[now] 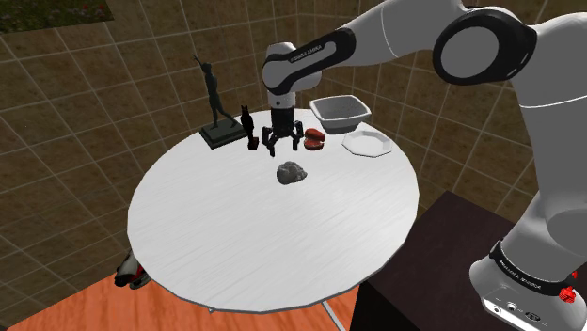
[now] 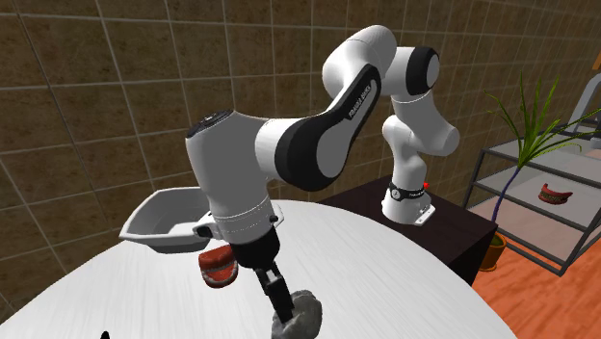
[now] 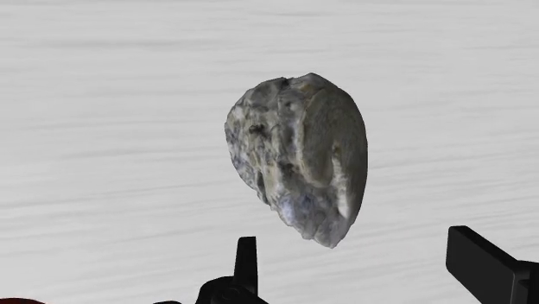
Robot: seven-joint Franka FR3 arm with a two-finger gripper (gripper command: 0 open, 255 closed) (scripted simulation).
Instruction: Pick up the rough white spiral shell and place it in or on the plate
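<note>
Centrally, a round white tabletop [image 1: 235, 235] carries all of the items. The white arm [image 1: 452, 47] rises from its dark box stand [image 1: 442, 273] at the shoulder view's lower right. It reaches up and to the left over the tabletop, with its wrist pointing down.

A dark statue of a standing figure [image 1: 214, 99] stands upright on a flat base at the far edge of the tabletop. A white bowl [image 1: 341, 111] sits at the far rim, toward the shoulder view's right of the statue. The plate [image 1: 365, 144], white with a faceted rim, lies flat just beside the bowl on its nearer side. Nothing rests on the plate.

The shell [image 1: 293, 173] is mottled grey-white with a rough surface. It lies on the bare tabletop near the centre, apart from the plate and toward the shoulder view's lower left of it. A small red object [image 1: 315, 139] rests between the shell and the bowl, close to the plate's left edge in the shoulder view. A small black figurine [image 1: 247, 125] stands just beside the statue's base.

The claw [image 1: 283, 143] is black and hangs above the tabletop, on the far side of the shell in the shoulder view. Its fingers [image 3: 484, 263] are spread wide in the wrist view. The shell lies ahead of them and neither finger touches it. The claw holds nothing.
</note>
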